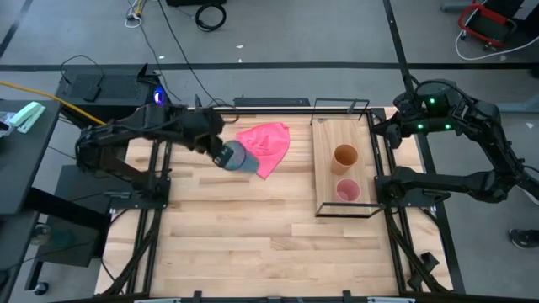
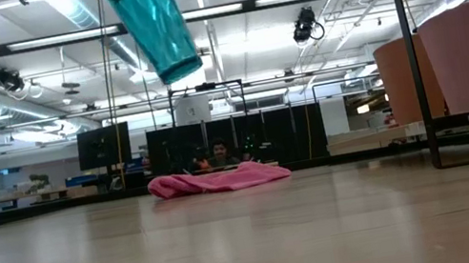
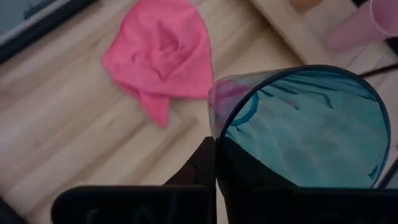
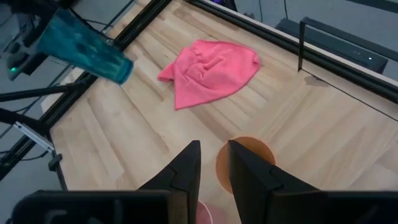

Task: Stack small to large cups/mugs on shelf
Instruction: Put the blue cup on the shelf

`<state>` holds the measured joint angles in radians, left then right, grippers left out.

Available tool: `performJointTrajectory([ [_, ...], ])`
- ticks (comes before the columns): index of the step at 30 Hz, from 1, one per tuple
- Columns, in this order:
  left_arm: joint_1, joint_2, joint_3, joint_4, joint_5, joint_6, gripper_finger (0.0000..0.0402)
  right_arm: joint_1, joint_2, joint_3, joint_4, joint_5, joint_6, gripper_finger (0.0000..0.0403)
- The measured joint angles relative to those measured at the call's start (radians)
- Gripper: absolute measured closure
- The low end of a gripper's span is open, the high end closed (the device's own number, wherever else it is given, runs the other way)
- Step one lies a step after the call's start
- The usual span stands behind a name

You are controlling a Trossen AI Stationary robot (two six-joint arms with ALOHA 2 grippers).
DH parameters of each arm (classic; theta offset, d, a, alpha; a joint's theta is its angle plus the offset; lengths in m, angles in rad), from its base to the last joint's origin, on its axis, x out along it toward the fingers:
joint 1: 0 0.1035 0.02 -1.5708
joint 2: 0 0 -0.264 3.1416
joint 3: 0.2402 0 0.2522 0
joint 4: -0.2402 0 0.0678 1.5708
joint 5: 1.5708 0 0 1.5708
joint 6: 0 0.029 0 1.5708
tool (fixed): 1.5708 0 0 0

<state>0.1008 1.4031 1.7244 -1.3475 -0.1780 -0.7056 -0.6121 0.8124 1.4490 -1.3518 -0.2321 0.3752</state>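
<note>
My left gripper is shut on the translucent teal-blue cup, held high over the table's middle left, beside the pink cloth. In the low view the cup hangs tilted, its narrow base lowest. The orange cup and the short pink cup stand upright on their bases, side by side on the light-wood shelf board, which has a black wire frame. My right gripper waits above the shelf's right side, its fingers a narrow gap apart and empty. My left gripper holds the teal cup by its wall at the open rim, one finger outside and the other showing dark through the wall, inside. The fingers come from the table's left, slanting down. The cup is lifted clear and tilted, base toward the cloth.
The crumpled pink cloth lies on the tabletop between the held cup and the shelf. The shelf's wire frame rises at its far and near ends. Bare plank tabletop stretches toward the near edge.
</note>
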Motion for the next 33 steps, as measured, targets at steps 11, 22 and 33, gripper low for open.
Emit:
performJointTrajectory([
  [11, 0.159, 0.104, 0.0, 0.116, 0.109, 0.202, 0.0391, 0.0, 0.027, 0.0, 0.001, 0.038, 0.017, 0.0316],
  [22, 0.15, 0.272, 0.0, 0.198, 0.136, 0.273, 0.0391, 0.0, 0.069, 0.0, 0.02, 0.046, -0.016, 0.0316],
  [33, 0.126, 0.488, 0.151, 0.351, 0.155, 0.344, 0.0391, 0.0, 0.116, 0.0, 0.042, 0.045, -0.038, 0.0316],
])
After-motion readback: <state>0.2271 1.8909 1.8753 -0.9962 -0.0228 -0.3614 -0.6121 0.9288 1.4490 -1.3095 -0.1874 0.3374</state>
